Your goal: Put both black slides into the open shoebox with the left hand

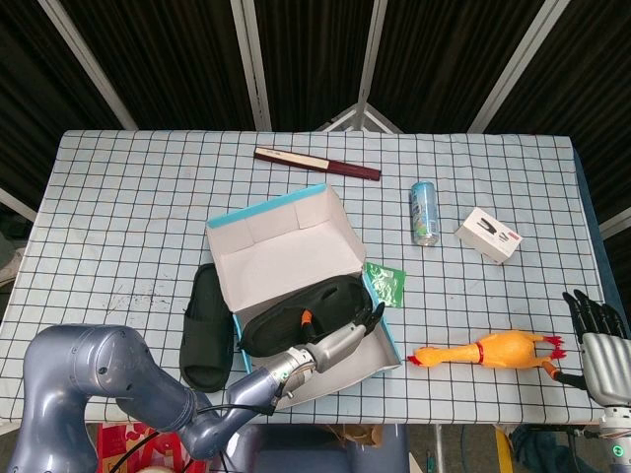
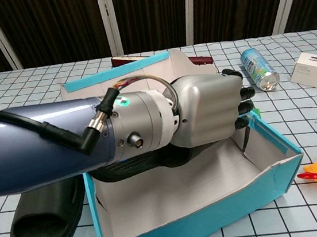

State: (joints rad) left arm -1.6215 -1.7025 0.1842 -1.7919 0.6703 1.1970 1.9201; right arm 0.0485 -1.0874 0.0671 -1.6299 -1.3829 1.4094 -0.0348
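A black slide (image 1: 206, 328) lies flat on the checked tablecloth (image 1: 118, 227), touching the shoebox's left wall. The open shoebox (image 1: 286, 258), blue-edged with its lid flap raised behind it, holds the second slide (image 1: 296, 315) along its far side. The left hand (image 2: 212, 109) reaches into the box from the near-left, its dark fingers (image 2: 241, 92) opened out over that slide. Just right of the shoebox lies a small green packet (image 1: 385, 284). Behind the box, near the far edge of the table, rests a dark red stick-like object (image 1: 316, 164). Further right of the box lie a can (image 1: 424, 212) on its side and a small white carton (image 1: 488, 235), with a yellow rubber chicken (image 1: 487, 351) nearer the front. Well right of the box, the right hand (image 1: 597, 335) hovers at the table's corner, fingers extended side by side, holding nothing.
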